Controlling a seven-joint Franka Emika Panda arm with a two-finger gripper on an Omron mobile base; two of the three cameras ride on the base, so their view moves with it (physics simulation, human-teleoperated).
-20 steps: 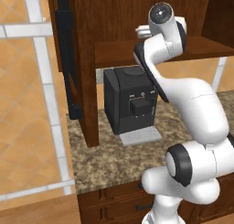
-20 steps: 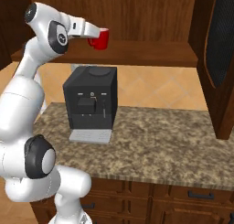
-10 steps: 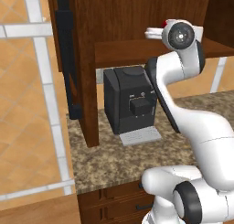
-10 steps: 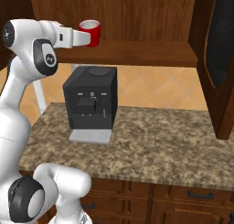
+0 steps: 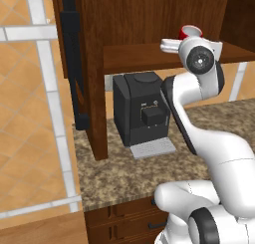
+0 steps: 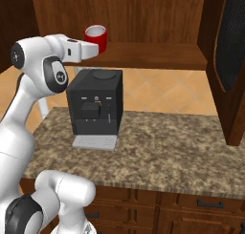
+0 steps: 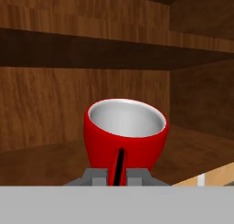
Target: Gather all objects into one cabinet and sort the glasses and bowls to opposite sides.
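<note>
A glossy red cup (image 6: 96, 36) with a pale grey inside is held by its handle in the gripper, mouth up, in front of the dark brown wooden shelf (image 6: 158, 56), toward its left end in the right base view. The hand view shows its rounded wall (image 7: 125, 138) and open rim against the shelf's wooden back panel.

Black coffee machine (image 5: 142, 111) upright on speckled granite counter (image 6: 167, 152), grey drip tray (image 6: 94, 142) at its foot. Tall dark-wood cupboard (image 5: 89, 63) with black handle (image 5: 73, 59) beside it. Drawers (image 6: 191, 207) below counter. Tiled wall (image 5: 30, 98) at left.
</note>
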